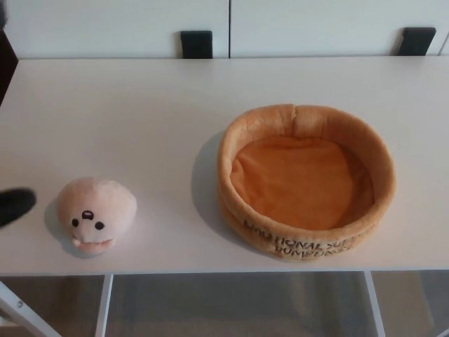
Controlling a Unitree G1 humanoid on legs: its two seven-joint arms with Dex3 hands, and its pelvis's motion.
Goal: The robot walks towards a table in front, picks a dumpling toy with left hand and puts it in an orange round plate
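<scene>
You are looking down on a wide white table (140,119) that fills most of the head view, with white cabinet fronts and two dark square blocks (196,43) behind its far edge. On the table's right half sits the round orange plush plate (306,239), a soft ring-walled bowl with dark lettering along its near side and a smooth orange bottom with nothing in it. On the left half, near the front edge, lies the small round peach-coloured dumpling toy (97,213), its face of two dark eyes and a little mouth turned toward you. It is well apart from the plate, with bare tabletop between them. At the far left edge you see only a blurred black tip of the left hand (14,205), level with the toy and near it on its left side, with a strip of table showing between the two. You cannot tell how its fingers are set; nothing you can see of it touches the toy. Your right hand is out of view.
</scene>
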